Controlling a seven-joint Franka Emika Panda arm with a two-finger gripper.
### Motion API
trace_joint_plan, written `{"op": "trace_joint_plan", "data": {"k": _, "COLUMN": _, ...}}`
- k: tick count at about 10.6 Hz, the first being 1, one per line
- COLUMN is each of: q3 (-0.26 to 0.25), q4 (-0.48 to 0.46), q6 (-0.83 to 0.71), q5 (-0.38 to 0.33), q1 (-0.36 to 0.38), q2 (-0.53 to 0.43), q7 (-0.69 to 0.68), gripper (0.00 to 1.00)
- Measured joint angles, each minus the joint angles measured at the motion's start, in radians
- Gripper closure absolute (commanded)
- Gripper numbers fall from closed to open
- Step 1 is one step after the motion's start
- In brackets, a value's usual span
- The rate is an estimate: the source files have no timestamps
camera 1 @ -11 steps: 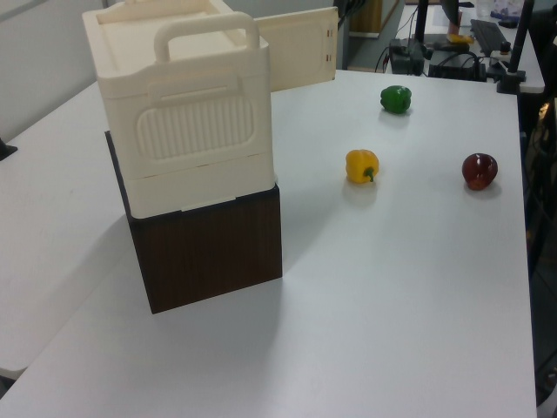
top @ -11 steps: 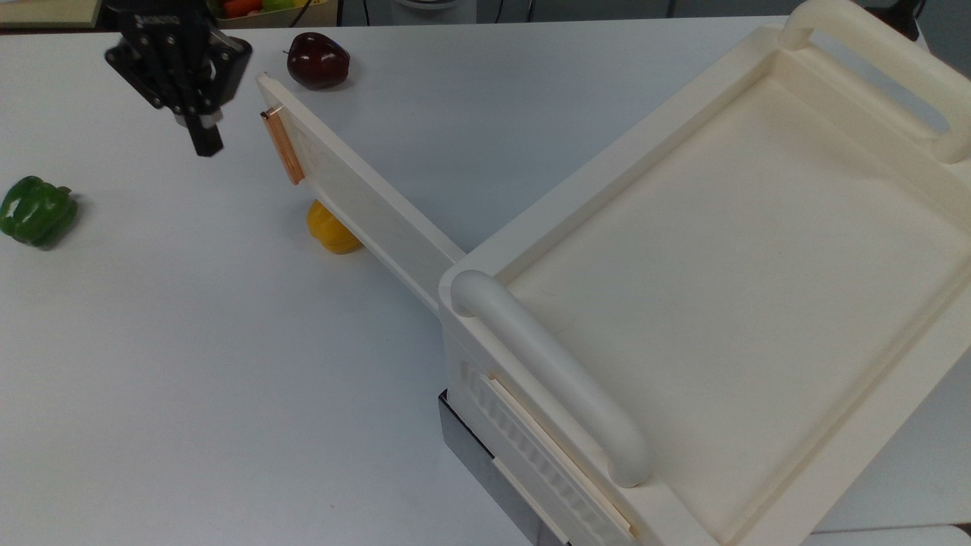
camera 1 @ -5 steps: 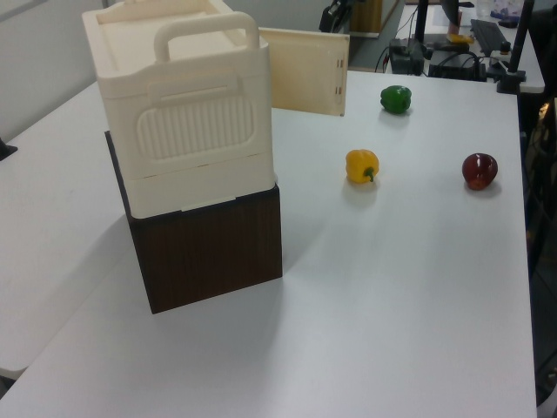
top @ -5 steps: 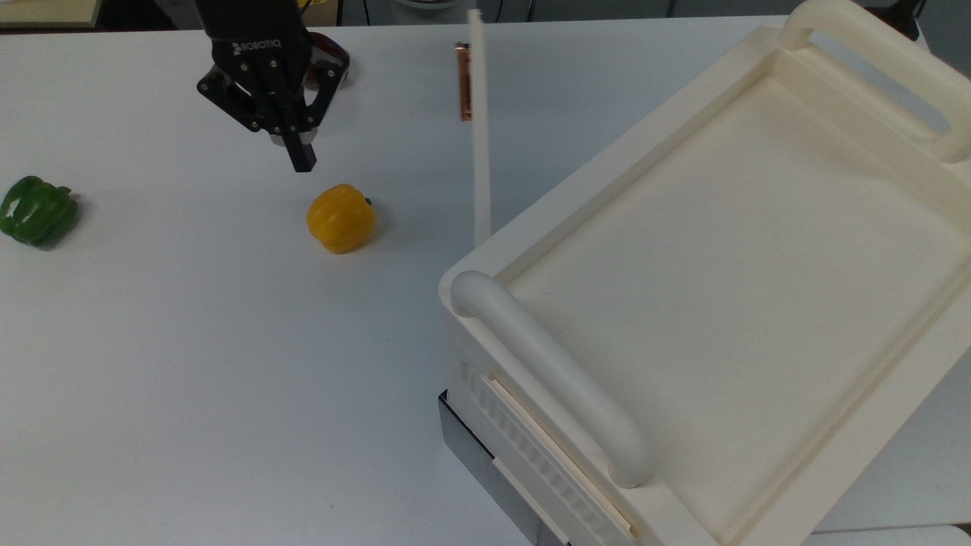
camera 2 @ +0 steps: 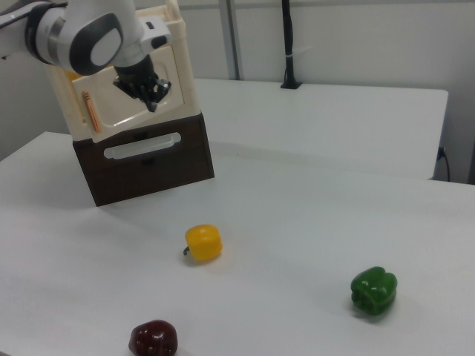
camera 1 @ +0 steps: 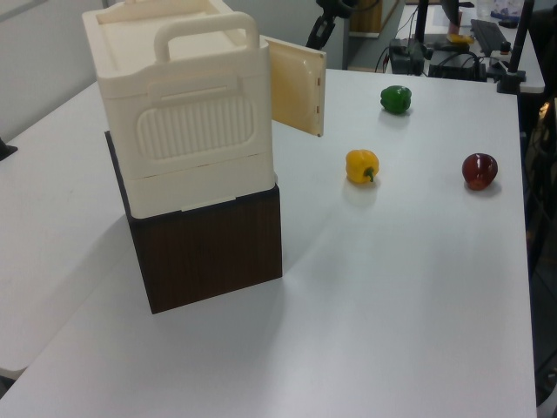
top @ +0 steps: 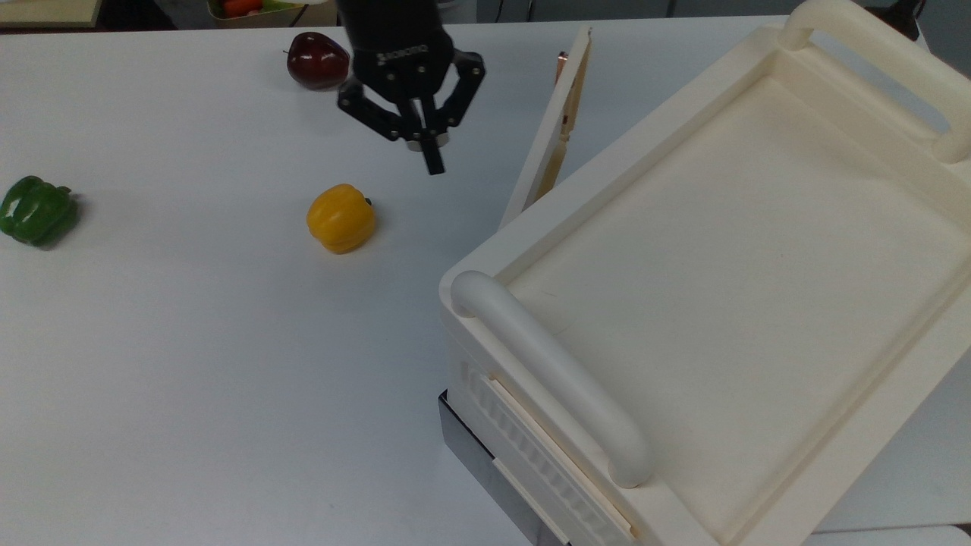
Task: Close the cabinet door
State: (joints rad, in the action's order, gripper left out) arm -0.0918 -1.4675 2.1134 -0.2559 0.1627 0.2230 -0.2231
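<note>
The jaws hang over the white bench, pressed together with nothing between them, the black linkages above them splayed outward. In the top view, the cabinet door stands just to the right of the jaws, a clear gap of bench between them, so no contact shows. The door is partly open: it swings out at a narrow angle from the cabinet, hinged at the near corner, its free end pointing away, with the copper strip handle at that far end. In the left view the door juts from the cabinet's side as a cream panel, ajar.

The cabinet's recessed tray-like top holds nothing in the top view; two thick rounded bar handles frame it. The cabinet sits on a dark wood-grain box, and the ribbed drawer front below the near handle looks shut. What lies behind the door cannot be made out.

In the top view, a yellow bell pepper lies on the bench below and left of the jaws, near them. A dark red apple sits above and to their left, beside the gripper body. A green bell pepper lies well apart, far to the left.
</note>
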Motion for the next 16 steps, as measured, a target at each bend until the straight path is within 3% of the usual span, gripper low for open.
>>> {"op": "trace_joint_plan", "data": {"k": 9, "q3": 0.002, "q4": -0.001, "q6": 0.051, "q5": 0.002, "q1": 0.196, "q2": 0.012, "q7": -0.05, "gripper": 1.0}}
{"op": "trace_joint_plan", "data": {"k": 16, "q3": 0.002, "q4": -0.002, "q6": 0.236, "q5": 0.062, "q1": 0.256, "q2": 0.064, "q7": -0.006, "gripper": 1.0}}
